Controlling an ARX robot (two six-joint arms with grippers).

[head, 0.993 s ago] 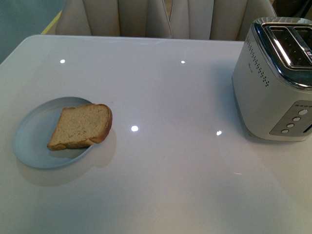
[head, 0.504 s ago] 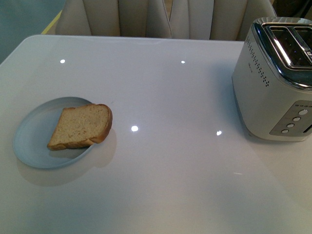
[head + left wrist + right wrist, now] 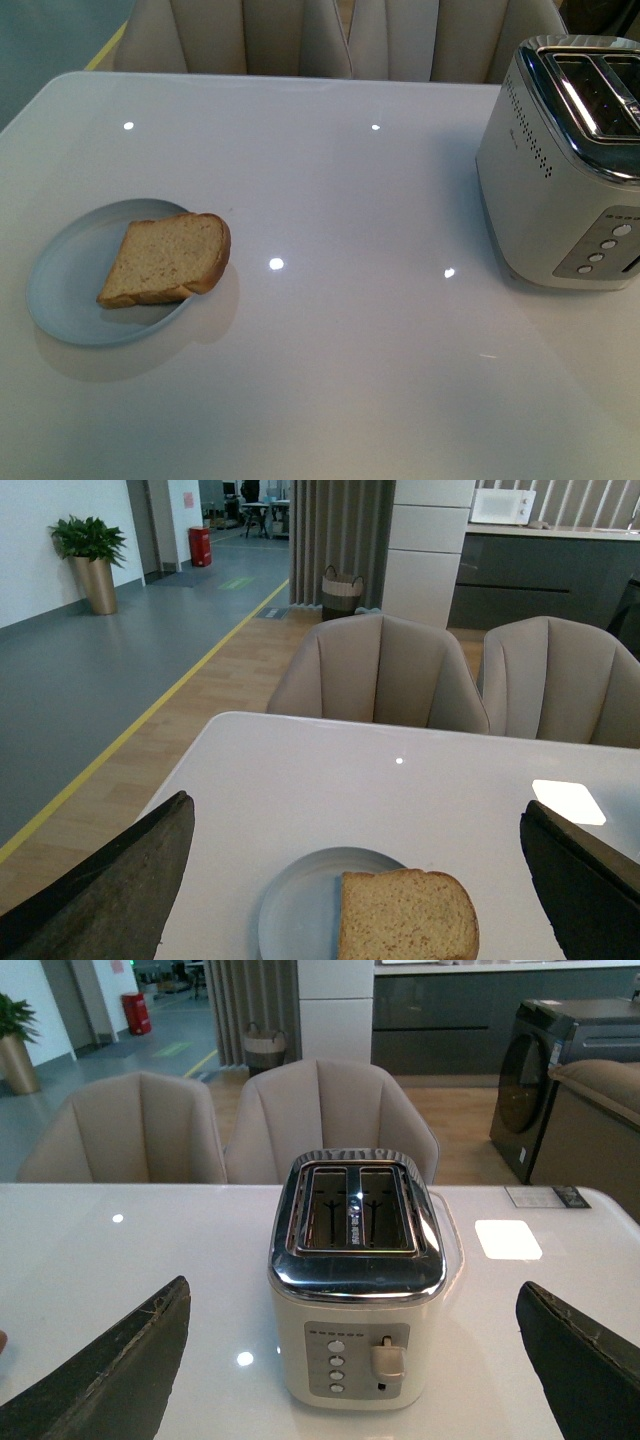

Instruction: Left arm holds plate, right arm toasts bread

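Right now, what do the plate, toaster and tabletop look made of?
Plate: likely glazed ceramic or melamine, pale blue-grey, soft satin sheen; can't tell which.
Toaster: cream painted or plastic body, matte, with a mirror-polished chrome-like metal top reflecting light.
Tabletop: white, high-gloss, glass or lacquer by the sharp lamp reflections.

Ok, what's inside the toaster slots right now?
Only wire guides show in either slot of the toaster. The slot bottoms are too dark to see. The bread lies on the plate.
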